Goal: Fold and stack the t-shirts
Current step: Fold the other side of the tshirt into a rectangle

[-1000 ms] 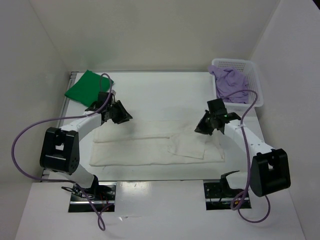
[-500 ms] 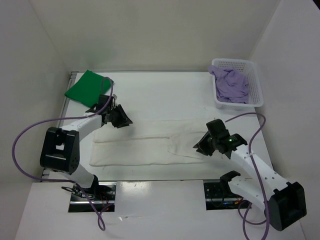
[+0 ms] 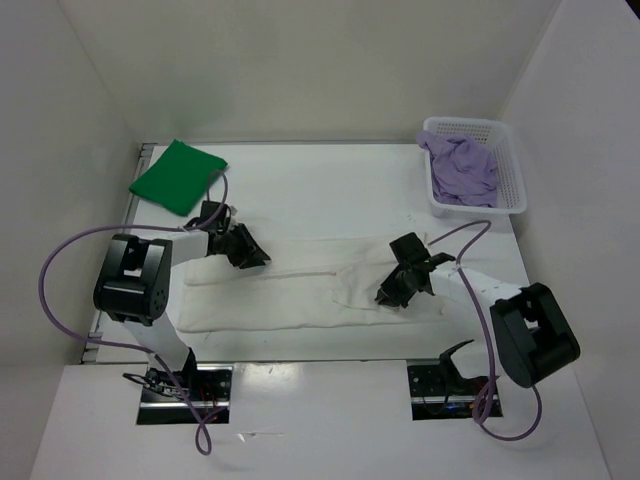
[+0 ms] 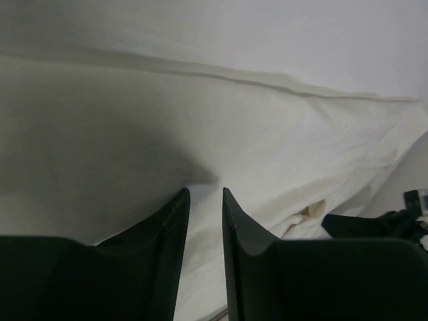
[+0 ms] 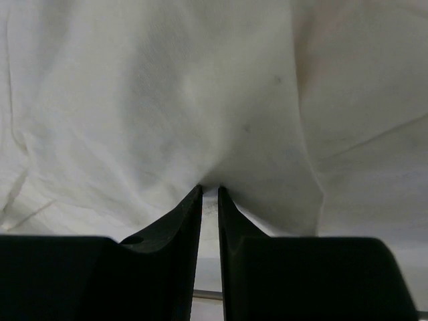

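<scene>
Fingers of the right gripper (image 5: 209, 189) stand nearly together, and the white shirt (image 3: 270, 300) lies under their tips, but they hold no fold of it yet. A second ago this gripper hung near the shirt's right end. It has since swung in and dropped onto the turned-over flap right of the middle (its arm has folded back in as well). The left gripper (image 4: 205, 191) has only crept a little nearer, at the far edge of the shirt's left end. Its fingers show a narrow gap low over the cloth, and I cannot tell whether they hold any. The white shirt lies spread across the middle of the table (image 3: 330, 180), much as before. The green shirt (image 3: 178, 175) sits folded at the far left corner, and the purple shirt (image 3: 462, 168) is heaped in the basket (image 3: 512, 205). By my judgement the right side is still to be taken up for the next fold, which is not yet made.
</scene>
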`<move>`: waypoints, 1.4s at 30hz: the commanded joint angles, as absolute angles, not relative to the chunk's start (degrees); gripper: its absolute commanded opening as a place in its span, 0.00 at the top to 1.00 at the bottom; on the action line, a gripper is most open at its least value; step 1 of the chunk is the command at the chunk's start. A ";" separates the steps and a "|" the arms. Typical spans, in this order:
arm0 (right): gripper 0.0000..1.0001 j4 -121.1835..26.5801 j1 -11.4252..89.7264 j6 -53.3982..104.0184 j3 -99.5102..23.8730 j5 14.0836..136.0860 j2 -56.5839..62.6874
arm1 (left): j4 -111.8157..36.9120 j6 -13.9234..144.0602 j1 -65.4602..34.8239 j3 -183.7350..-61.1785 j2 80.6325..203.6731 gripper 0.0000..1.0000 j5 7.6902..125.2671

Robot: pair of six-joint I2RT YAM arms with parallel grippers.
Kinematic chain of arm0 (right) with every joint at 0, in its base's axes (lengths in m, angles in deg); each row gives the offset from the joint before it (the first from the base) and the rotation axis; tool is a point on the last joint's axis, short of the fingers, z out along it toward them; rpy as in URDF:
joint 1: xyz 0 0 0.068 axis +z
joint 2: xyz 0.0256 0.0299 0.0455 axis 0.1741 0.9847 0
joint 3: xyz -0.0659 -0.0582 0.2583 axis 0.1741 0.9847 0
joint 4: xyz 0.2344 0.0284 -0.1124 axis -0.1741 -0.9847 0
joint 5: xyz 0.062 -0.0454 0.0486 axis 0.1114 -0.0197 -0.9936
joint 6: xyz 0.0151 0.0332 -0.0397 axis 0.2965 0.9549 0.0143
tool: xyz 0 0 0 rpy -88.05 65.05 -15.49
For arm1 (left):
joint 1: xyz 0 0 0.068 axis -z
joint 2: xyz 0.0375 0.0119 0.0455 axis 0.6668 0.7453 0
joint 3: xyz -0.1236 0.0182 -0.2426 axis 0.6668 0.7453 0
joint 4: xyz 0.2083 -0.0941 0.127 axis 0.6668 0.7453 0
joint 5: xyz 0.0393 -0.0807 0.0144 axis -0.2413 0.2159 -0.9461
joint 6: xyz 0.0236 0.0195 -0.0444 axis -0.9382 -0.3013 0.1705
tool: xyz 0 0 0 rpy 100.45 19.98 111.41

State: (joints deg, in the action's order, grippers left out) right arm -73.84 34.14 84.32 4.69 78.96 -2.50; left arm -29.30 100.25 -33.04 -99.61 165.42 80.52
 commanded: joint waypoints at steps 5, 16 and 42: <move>0.80 -64.12 36.21 81.52 0.91 78.59 6.86 | -30.78 100.86 -42.95 -97.83 168.08 0.65 80.98; 0.68 -68.75 38.68 74.75 -15.44 79.45 11.47 | -26.91 99.02 -50.17 -104.52 168.08 0.65 79.92; 0.70 -68.77 33.05 74.31 3.54 76.22 -5.61 | -27.26 98.40 -43.75 -98.36 156.48 0.65 79.40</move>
State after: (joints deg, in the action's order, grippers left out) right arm -71.48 33.01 74.55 3.40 76.62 -6.33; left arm -26.42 98.83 -44.25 -98.91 158.36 79.45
